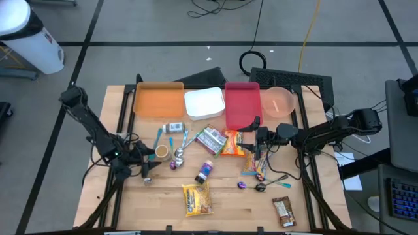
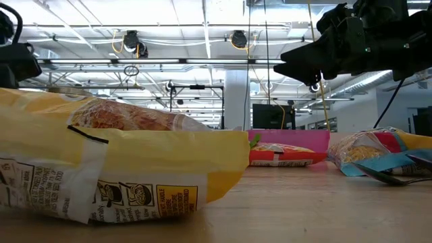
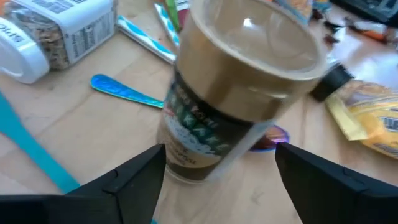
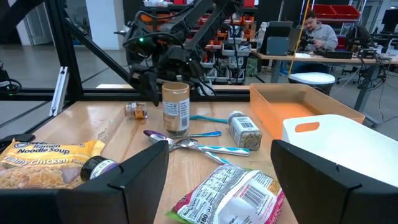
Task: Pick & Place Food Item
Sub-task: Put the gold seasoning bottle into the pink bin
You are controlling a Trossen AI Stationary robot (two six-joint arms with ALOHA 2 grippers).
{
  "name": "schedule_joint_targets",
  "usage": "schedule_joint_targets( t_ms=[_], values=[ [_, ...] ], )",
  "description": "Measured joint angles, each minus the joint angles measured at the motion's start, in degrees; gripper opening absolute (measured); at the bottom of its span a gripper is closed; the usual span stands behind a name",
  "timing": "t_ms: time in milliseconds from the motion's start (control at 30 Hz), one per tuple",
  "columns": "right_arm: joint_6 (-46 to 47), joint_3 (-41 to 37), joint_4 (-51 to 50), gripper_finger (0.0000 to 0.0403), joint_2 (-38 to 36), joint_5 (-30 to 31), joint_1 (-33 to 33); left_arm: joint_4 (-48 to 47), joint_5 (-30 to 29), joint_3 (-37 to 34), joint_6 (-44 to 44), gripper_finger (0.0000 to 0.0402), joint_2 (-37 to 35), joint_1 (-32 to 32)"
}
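A jar with a tan lid stands upright on its base on the wooden table, left of the middle. My left gripper is open and low at the jar, one finger on either side of its lower body; I cannot tell whether a finger touches it. My right gripper is open and hangs level above the table's right half, with nothing between its fingers.
Along the far edge stand an orange tray, a white tray, a red bin and a pink bowl. A spice shaker, spoons, a dark bottle, a yellow noodle packet and snack packets lie around.
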Motion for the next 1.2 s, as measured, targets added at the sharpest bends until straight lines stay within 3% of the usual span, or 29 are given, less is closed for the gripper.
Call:
schedule_joint_targets(
  t_ms=[333, 667, 1200],
  values=[
    [-0.12, 0.01, 0.0, 0.0279, 0.0, 0.0, -0.02, 4.23, 0.07, 0.02, 5.81, 0.0305, 4.41, 5.35],
    [-0.17, 0.02, 0.0, 0.0279, 0.0, 0.0, -0.02, 14.33, 0.12, 0.04, 20.89, 0.0311, 6.92, 10.91],
    [-0.59, 0.01, -0.02, 0.0279, 0.0, 0.0, -0.04, 20.42, 1.13, 0.05, 24.31, 0.0324, 14.91, 19.94]
  ],
)
